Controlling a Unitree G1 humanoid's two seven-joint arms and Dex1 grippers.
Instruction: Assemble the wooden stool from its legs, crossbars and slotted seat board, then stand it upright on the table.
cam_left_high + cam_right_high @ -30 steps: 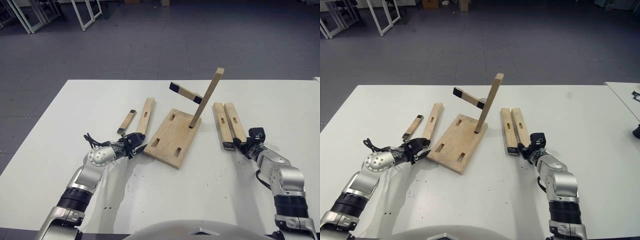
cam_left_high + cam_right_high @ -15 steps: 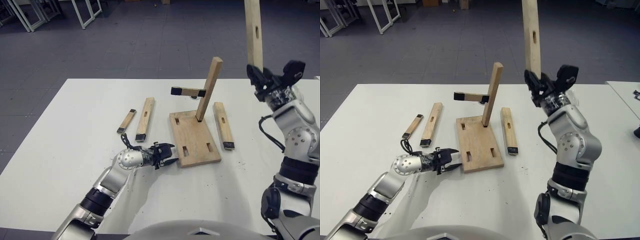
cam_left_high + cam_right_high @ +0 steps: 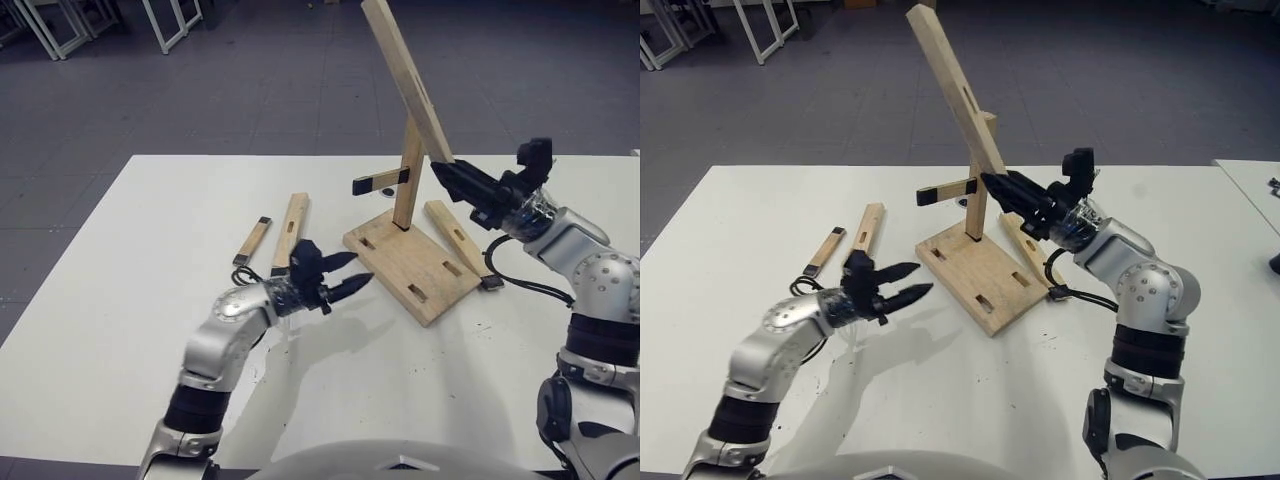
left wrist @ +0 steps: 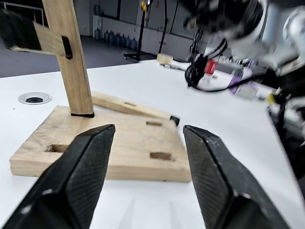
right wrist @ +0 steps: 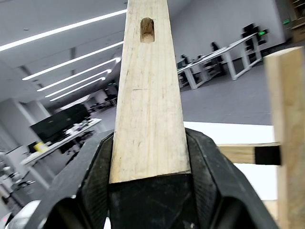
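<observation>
A pale wooden seat board with rectangular slots (image 3: pixel 412 268) lies flat near the middle of the white table (image 3: pixel 110 290), turned at an angle to its edges. One light wooden leg (image 3: pixel 407 178) stands upright in a slot at the board's far corner, and a short crossbar with a black tip (image 3: pixel 377 182) juts sideways from it, toward the table's left edge.

The right gripper (image 3: pixel 443 169) hangs above the board's far side – its black fingers (image 5: pixel 90 176) are clamped on the lower end of a second long slotted wooden leg (image 3: pixel 404 72), which slants up and away, crossing close by the top of the standing leg.

The left gripper (image 3: pixel 353 271) hovers over the table just off the board's left side, fingers (image 4: pixel 86 167) part open with nothing between them.

A third leg with a black end (image 3: pixel 456 242) lies on the table against the board's right side. Nearer the left edge lie a slotted leg (image 3: pixel 292 232) and a shorter black-tipped crossbar (image 3: pixel 254 241), side by side.
</observation>
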